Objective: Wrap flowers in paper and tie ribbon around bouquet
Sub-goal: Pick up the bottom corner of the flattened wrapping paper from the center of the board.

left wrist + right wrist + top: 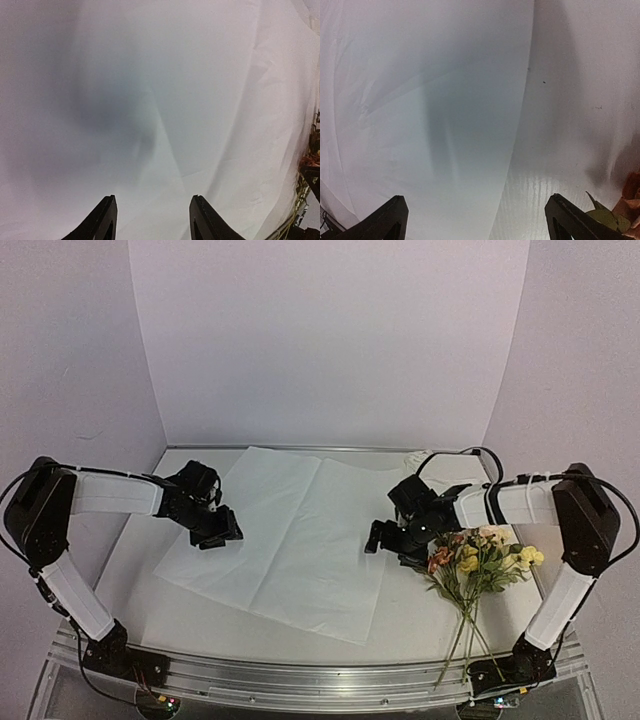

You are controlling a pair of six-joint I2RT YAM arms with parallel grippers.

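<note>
While the paper lies flat on the desk and the flowers rest just beside its right edge, both hover empty: left hand part-spread, right hand spread wide; a clumsy pinch might scatter thin stems, or drag and crease the sheet.

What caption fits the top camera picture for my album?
Left tool and right tool poised over the paper, flowers lying beside it.

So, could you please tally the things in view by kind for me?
Paper sheet: 1
Flower bunch: 1
Ribbon bundle: 1
Robot arms: 2, one with the left end effector, one with the right end effector
Total: 5
</note>
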